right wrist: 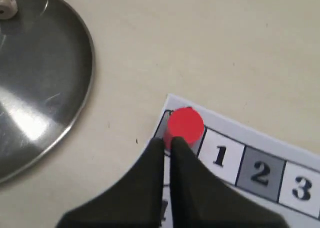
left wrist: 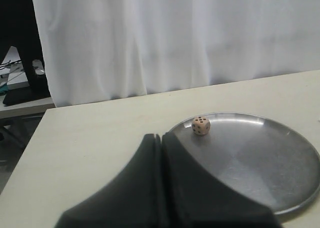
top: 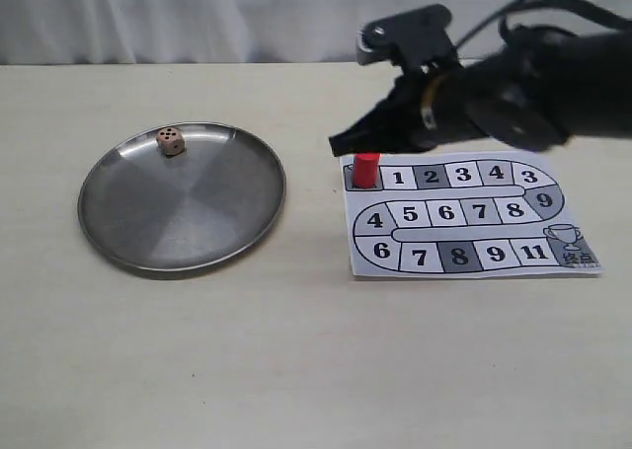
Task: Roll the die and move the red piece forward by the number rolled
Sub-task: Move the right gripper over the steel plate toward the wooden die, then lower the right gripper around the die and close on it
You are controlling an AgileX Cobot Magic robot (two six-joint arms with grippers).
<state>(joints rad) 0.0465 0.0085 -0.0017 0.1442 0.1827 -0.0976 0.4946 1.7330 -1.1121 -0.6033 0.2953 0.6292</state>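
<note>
The die [top: 171, 141] lies at the far rim of the round metal plate [top: 197, 217]; it also shows in the left wrist view as the die [left wrist: 200, 126] and in the right wrist view as the die [right wrist: 6, 3]. The red piece [top: 366, 170] stands upright on the grey start square of the paper board [top: 464, 217], left of square 1. My right gripper [top: 342, 144] hovers above the red piece [right wrist: 185, 125]. This gripper [right wrist: 167, 140] is shut and holds nothing. My left gripper [left wrist: 160, 136] is shut and empty, short of the plate's rim [left wrist: 280, 208].
The board's numbered track runs from 1 to 11 and ends at a trophy square [top: 573, 247] at its right corner. A white curtain [top: 197, 15] backs the table. The right arm's dark body [top: 533, 84] hangs over the board's far side.
</note>
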